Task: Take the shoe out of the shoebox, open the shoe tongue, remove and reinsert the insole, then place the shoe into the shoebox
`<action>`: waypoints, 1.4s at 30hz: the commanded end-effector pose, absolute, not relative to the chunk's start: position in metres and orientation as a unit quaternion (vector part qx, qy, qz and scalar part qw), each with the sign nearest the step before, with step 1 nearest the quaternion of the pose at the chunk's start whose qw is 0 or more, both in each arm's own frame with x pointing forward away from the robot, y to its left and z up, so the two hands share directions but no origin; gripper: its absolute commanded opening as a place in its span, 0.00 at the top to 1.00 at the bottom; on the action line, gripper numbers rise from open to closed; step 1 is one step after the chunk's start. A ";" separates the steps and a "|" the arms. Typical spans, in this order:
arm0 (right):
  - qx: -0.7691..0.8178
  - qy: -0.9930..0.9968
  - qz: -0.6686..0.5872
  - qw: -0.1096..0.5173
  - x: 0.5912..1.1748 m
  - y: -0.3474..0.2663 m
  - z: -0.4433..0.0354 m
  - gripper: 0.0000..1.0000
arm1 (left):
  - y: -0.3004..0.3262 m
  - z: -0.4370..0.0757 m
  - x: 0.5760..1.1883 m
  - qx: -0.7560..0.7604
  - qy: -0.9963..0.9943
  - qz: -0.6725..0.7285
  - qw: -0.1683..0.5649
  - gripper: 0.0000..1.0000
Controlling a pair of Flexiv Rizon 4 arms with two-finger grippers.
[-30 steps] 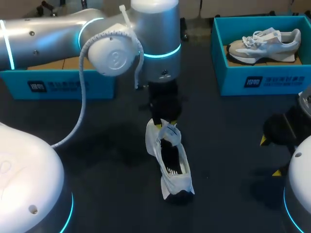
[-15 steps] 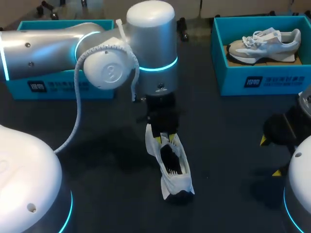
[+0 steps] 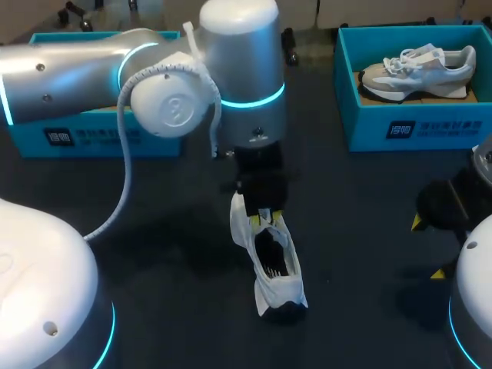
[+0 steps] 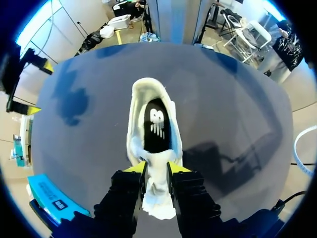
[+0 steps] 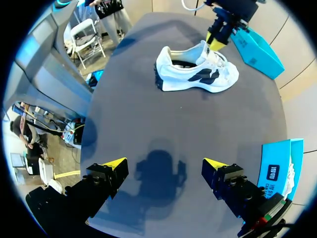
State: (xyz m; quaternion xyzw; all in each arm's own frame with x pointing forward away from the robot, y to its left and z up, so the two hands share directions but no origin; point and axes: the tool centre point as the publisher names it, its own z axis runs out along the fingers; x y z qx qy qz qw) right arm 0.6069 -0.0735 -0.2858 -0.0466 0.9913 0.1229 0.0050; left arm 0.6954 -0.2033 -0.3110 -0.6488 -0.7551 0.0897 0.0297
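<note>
The left gripper (image 4: 157, 167) is clamped on the tongue (image 4: 157, 187) of the white shoe (image 3: 270, 265), which stretches ahead of it. The right gripper (image 5: 165, 163) hangs spread wide, well apart.

**Head view.** The left arm (image 3: 154, 84) covers most of the left shoebox (image 3: 84, 138), and the box's interior cannot be seen. The left gripper (image 3: 260, 217) hides the toe of the shoe (image 3: 275, 265). The right gripper (image 3: 427, 247) is cut off by the frame edge, with only its yellow tips distinct.

**Left wrist view.** The forefoot lies concealed beneath the left gripper, whose fingers (image 4: 128, 191) clasp and mask the sides of the tongue (image 4: 157, 188).

**Right wrist view.** The right shoebox (image 5: 277, 168) is inside the black rim, and its contents are indistinct.
</note>
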 end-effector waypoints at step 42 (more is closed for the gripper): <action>-0.046 0.991 0.123 0.007 0.605 -0.074 -0.286 0.00 | -0.197 -0.307 0.672 -0.636 -0.763 0.116 -0.001 0.70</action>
